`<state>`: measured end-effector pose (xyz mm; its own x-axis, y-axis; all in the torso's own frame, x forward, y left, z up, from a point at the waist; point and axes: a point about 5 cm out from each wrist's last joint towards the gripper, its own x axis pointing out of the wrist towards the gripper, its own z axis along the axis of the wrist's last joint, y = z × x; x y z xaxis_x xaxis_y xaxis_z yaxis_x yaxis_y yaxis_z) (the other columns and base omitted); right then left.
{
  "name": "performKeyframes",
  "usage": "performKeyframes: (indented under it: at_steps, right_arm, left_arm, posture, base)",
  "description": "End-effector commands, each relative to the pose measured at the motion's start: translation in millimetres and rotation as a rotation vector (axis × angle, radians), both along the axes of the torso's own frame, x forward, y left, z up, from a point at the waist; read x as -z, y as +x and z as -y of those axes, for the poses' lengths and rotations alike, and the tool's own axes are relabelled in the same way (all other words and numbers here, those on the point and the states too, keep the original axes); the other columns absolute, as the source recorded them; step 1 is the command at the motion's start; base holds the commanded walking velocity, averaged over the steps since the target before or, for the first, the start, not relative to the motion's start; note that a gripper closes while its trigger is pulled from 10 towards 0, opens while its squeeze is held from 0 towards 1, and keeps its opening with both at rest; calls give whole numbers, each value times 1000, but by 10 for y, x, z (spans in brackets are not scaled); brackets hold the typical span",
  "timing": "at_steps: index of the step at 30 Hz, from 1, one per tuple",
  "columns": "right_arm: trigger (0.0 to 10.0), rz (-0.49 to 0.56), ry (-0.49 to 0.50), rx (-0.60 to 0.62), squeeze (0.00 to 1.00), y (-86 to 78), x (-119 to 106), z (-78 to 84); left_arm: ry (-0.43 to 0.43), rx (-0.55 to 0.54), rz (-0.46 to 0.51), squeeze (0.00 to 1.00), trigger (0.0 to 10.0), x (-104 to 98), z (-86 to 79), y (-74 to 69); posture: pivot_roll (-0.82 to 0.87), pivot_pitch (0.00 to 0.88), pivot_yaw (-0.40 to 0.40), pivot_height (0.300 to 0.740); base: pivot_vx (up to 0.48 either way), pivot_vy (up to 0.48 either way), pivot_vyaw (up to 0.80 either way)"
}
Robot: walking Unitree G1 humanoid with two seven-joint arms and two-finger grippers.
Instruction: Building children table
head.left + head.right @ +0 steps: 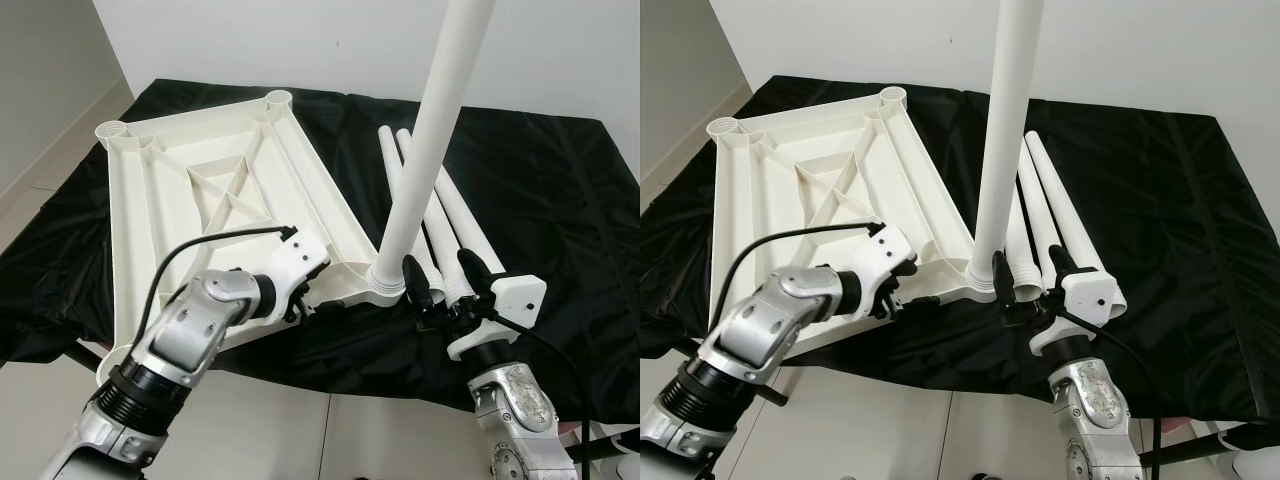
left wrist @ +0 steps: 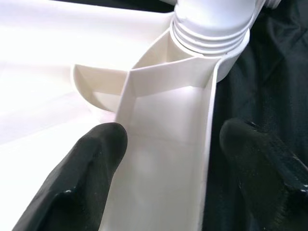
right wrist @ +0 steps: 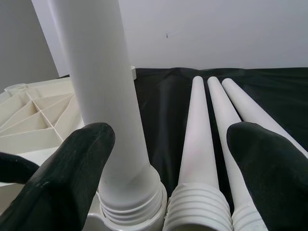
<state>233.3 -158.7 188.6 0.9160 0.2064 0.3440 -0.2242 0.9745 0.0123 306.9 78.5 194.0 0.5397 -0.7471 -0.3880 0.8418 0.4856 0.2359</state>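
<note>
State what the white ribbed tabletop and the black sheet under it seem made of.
White ribbed tabletop: apparently moulded plastic, smooth with a slight sheen; thin cast ribs and round corner sockets suggest it. Black sheet: likely cloth, since it lies matte, wrinkled and draped.

In my right eye view the white tabletop [image 1: 820, 190] lies upside down on the black cloth [image 1: 1160, 220], ribs up, with one white leg [image 1: 1005, 140] standing upright in its near corner socket. My left gripper [image 1: 902, 297] reaches along the tabletop's near edge just beside that socket, its fingers spread open, while my right gripper [image 1: 1030, 282] sits with its black fingers spread, one finger close to the standing leg's base. Three loose legs [image 1: 1045, 215] lie side by side on the cloth just behind the right gripper.
</note>
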Motion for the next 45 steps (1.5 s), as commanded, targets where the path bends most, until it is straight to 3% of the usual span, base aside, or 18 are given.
performKeyframes:
  at_steps: [1,9,17,24,29,35,43,45]
  right_arm:
    - [10000,-10,-13,-22,0,-28,15,-1]
    - [10000,-51,-39,-111,0,-16,23,108]
    - [10000,-64,-58,-128,0,9,19,165]
    - [10000,-57,-57,-148,0,63,-6,180]
    - [10000,-65,-64,-158,0,59,-2,211]
    - [10000,-71,-58,-158,0,43,10,219]
    - [10000,-66,-59,-156,0,32,-3,224]
    - [10000,-62,-58,-156,0,23,-10,215]
  left_arm:
    - [-17,48,2,0,10000,-78,-38,5]
    - [-53,16,35,0,10000,-242,-137,64]
    - [-48,41,12,0,10000,-163,-115,-35]
    - [-55,147,-42,0,10000,-8,128,-218]
    - [-50,203,-57,0,10000,46,210,-310]
    - [15,243,-82,0,10000,243,308,-403]
    - [73,183,-108,0,10000,411,282,-326]
    - [99,116,-119,0,10000,489,238,-232]
  posture:
    - [-126,143,59,740]
    - [-134,139,53,740]
    - [-126,145,46,740]
    - [-113,157,42,740]
    - [-116,161,43,740]
    - [-128,162,48,740]
    - [-137,163,56,740]
    - [-142,166,60,740]
  base:
    - [0,0,0]
    - [0,0,0]
    - [0,0,0]
    - [0,0,0]
    - [0,0,0]
    - [0,0,0]
    - [0,0,0]
    - [0,0,0]
